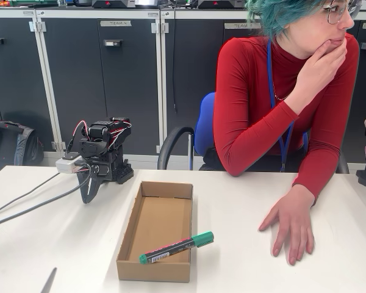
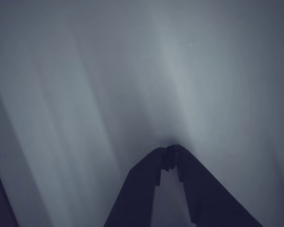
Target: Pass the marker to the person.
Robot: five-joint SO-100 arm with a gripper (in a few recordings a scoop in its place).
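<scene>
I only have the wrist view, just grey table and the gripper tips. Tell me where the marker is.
Observer: In the fixed view the marker lies across the near right corner of an open cardboard box, its capped end sticking out over the right wall.
Operator: Give me the gripper's position relative to that box.
Observer: The gripper rests tip-down on the table, left of the box's far end, apart from it.
Operator: Say where the person's hand is.
Observer: The person sits behind the table on the right; one hand lies flat on the table, right of the box, palm down.
</scene>
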